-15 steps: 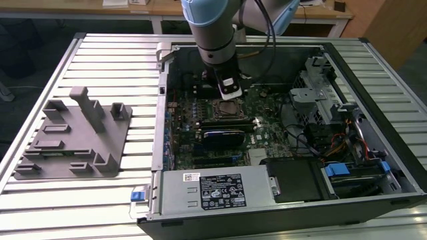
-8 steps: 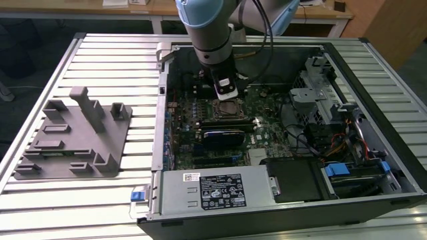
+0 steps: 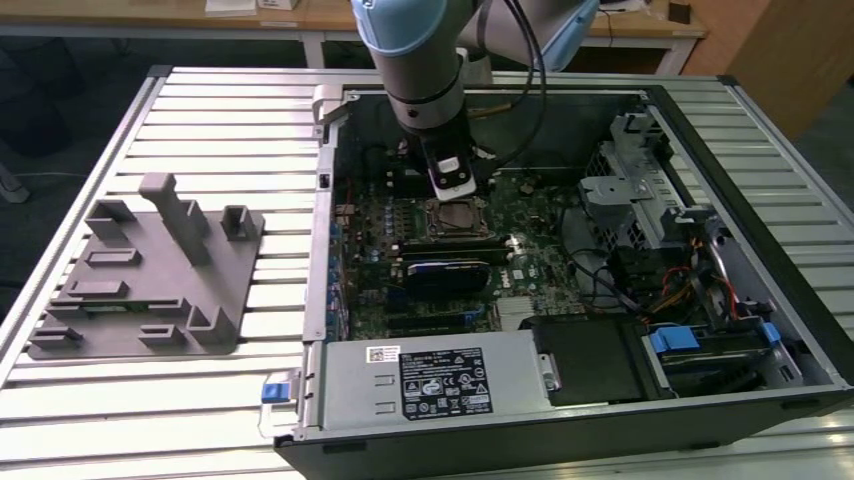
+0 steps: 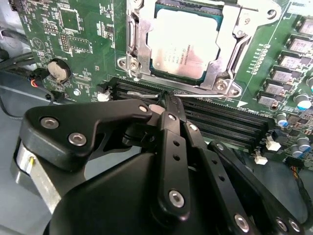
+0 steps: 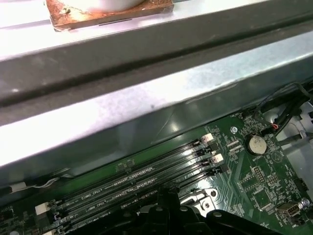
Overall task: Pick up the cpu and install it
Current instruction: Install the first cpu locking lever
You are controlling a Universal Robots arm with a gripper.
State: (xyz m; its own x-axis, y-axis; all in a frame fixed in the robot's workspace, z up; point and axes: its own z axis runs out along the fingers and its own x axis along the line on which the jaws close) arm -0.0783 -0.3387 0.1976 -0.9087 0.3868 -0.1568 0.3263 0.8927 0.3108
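Observation:
The cpu (image 4: 183, 44) is a silver square lying flat in the motherboard socket, with a metal frame (image 4: 234, 46) around it. In the exterior view the cpu (image 3: 458, 214) sits right under the arm's tool. My gripper (image 4: 167, 99) is shut, its black fingertips pressed together with nothing between them. The tips hover just off the socket's edge, over a thin metal lever (image 4: 205, 96) and the memory slots (image 4: 220, 122). I cannot tell whether they touch the lever. In the first wrist view, the gripper (image 5: 166, 196) rises over the same slots.
The open computer case (image 3: 694, 130) lies on a slatted metal table (image 3: 200, 130). A grey plastic fixture tray (image 3: 147, 280) stands at the exterior view's left. The power supply (image 3: 427, 380), a black drive (image 3: 594, 360) and cables crowd the case's near side. A coin battery (image 4: 58, 69) sits beside the socket.

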